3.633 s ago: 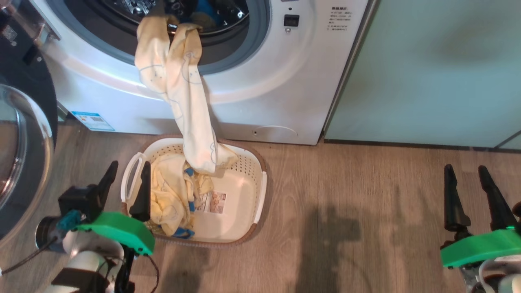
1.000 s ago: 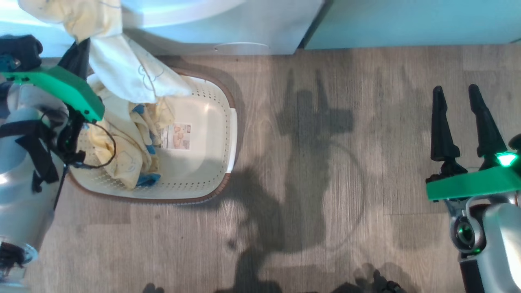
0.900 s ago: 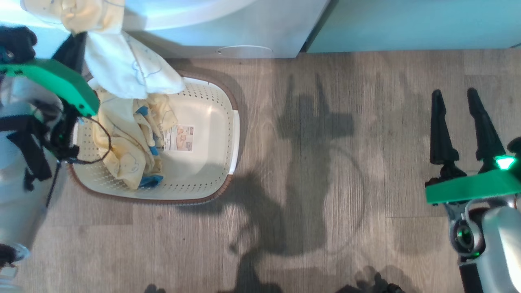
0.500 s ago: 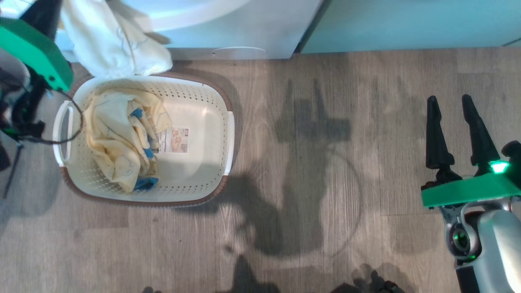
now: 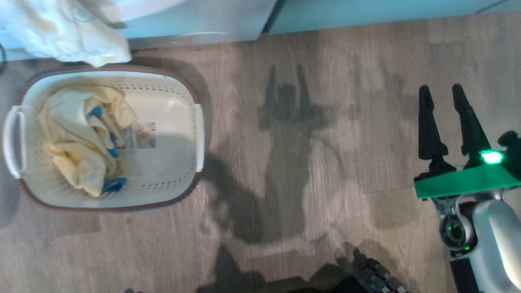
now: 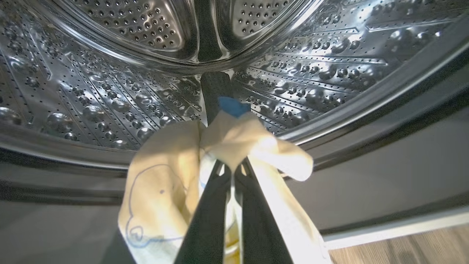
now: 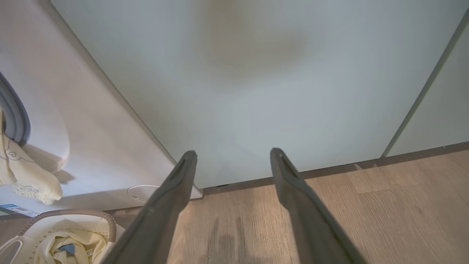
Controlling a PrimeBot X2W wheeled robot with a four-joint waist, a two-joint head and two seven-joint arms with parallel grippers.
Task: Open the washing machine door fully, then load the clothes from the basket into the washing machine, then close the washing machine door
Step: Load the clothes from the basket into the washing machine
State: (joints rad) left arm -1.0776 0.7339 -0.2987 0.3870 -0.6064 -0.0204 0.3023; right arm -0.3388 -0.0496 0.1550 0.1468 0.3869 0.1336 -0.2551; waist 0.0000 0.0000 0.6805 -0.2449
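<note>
Left gripper (image 6: 231, 171): my fingers pressed together, pinching a pale yellow garment (image 6: 234, 141), centre frame, at the washing machine drum (image 6: 110, 91) mouth. Right gripper (image 5: 440, 91): spread wide, empty, right edge. Other clothes (image 5: 77, 134): in basket (image 5: 171, 91), left.

Bright, even light throws soft dark shadows across the floor (image 5: 366, 122) (head view slightly motion-blurred) and glints off the steel drum (image 6: 110, 91), whose rim bows at the wide-angle edges.
</note>
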